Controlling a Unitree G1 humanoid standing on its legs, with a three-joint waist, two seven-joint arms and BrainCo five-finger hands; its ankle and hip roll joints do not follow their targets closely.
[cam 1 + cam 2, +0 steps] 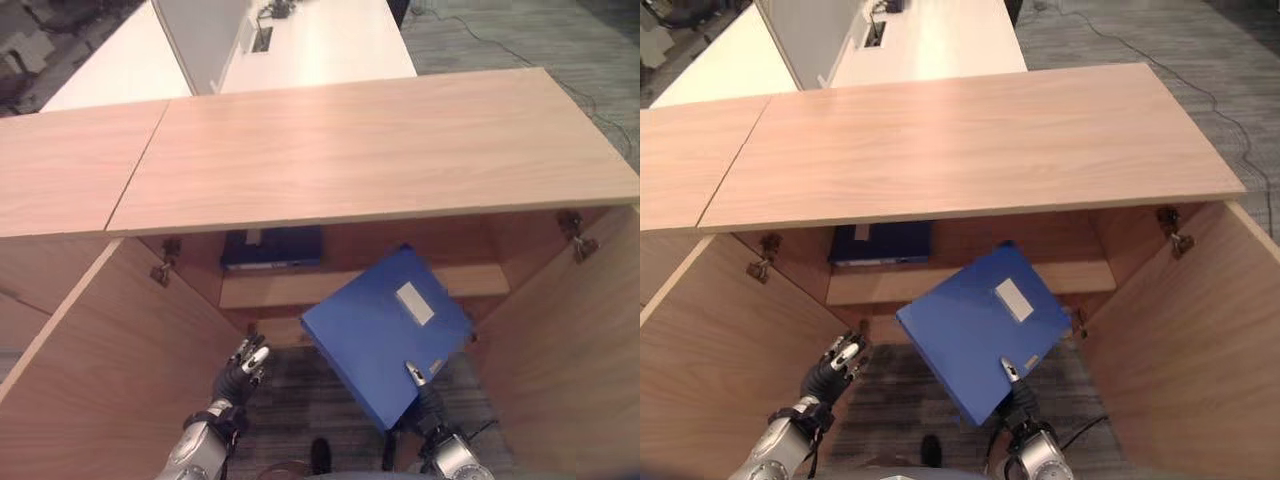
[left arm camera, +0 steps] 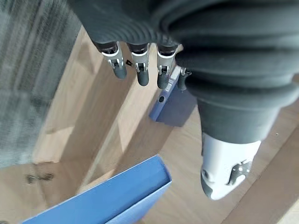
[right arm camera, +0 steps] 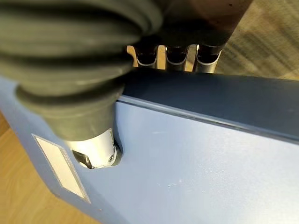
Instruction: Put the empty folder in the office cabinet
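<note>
A bright blue folder (image 1: 385, 330) with a white label hangs tilted in front of the open office cabinet (image 1: 370, 150), its far corner close to the inner shelf (image 1: 280, 288). My right hand (image 1: 425, 388) is shut on its near edge, thumb (image 3: 96, 154) on the cover (image 3: 196, 168) and fingers curled under it. My left hand (image 1: 245, 365) hovers open to the left of the folder, apart from it, fingers (image 2: 140, 70) straight and holding nothing.
A darker blue folder (image 1: 272, 247) lies on the shelf at the back left of the cabinet. The cabinet's doors stand open on the left (image 1: 110, 370) and the right (image 1: 580, 350). White desks (image 1: 320, 40) stand beyond the cabinet.
</note>
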